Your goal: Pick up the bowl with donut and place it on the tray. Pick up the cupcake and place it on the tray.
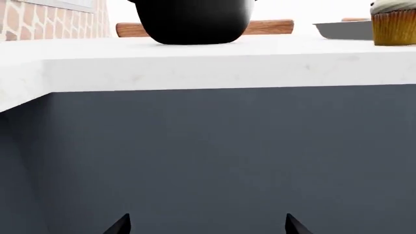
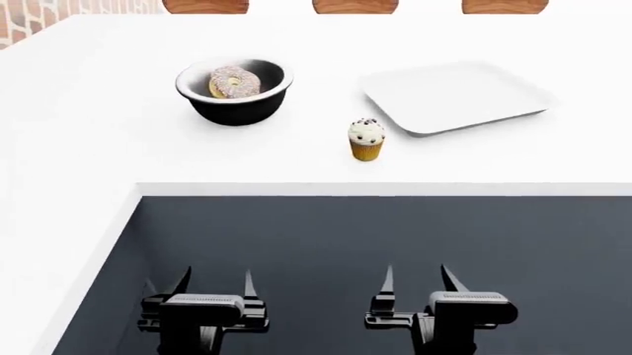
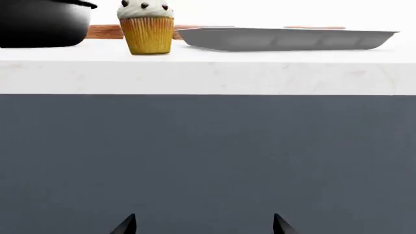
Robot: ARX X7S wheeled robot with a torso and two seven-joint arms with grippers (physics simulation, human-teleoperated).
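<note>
A black bowl stands on the white counter at the left, holding a tan iced donut. The white tray lies to its right, bare. Between them, nearer the front edge, stands the cupcake with yellow wrapper and white frosting. Both grippers hang low in front of the dark cabinet face, well short of the counter. My left gripper is open and holds nothing; my right gripper is open too. The left wrist view shows the bowl and cupcake; the right wrist view shows the cupcake and tray.
The counter's front edge runs across above the grippers, and the counter wraps down the left side. Three brown wooden slabs lie along the back. A brick wall stands at the far left corner.
</note>
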